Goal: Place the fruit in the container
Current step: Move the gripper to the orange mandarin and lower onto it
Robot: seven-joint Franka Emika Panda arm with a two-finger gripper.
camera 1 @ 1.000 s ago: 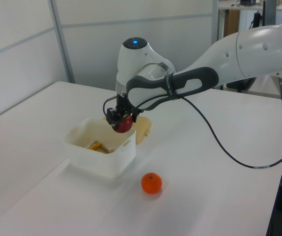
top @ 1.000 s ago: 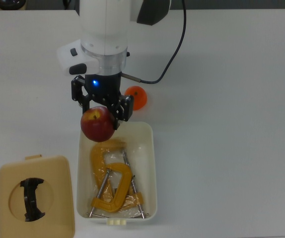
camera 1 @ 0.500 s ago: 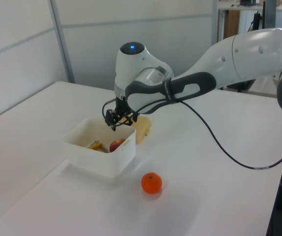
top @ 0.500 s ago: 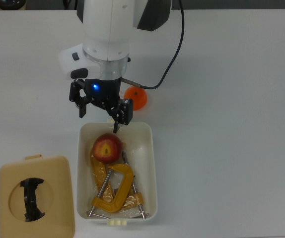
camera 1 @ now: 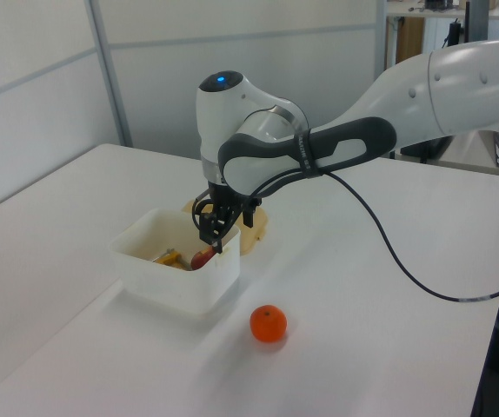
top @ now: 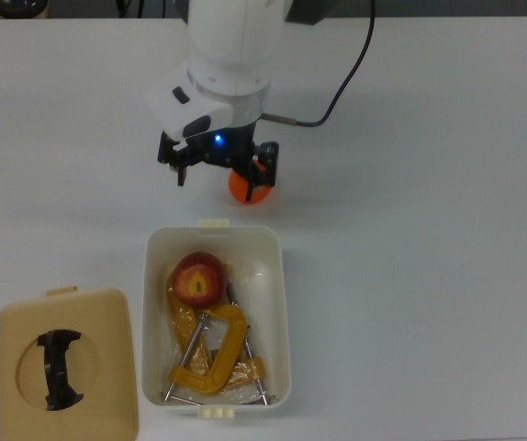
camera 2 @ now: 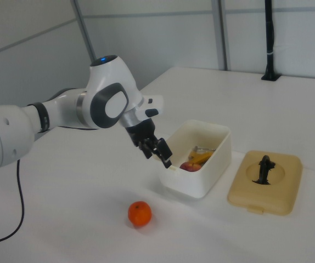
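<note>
Already 1 of the 2 fruits was home: the red apple [top: 198,278] lay inside the cream container [top: 280,303], at its far end in the top view, resting against the yellow clamps [top: 210,354] that filled the rest of the tub. The orange [camera 1: 268,323] was still out on the white bench [top: 429,276], just beyond the container's far wall in the top view and apart from it.

So the step in hand looked like the reach for the second fruit. The claw [top: 218,163] hung empty with its fingers apart — above the orange in the top view, partly covering it, yet in the left view and the right view clearly higher than the fruit and closer to the tub's rim. The next move probably called for a descent until the fingers straddled the orange, then a firm close; a smooth round fruit could roll if nudged off-centre.

The arm [camera 1: 354,139] came in from the left view's right, bent sharply at the wrist so the claw pointed down at the bench. The tan lid [top: 66,372] sat on the top view's left of the container, close beside it.
</note>
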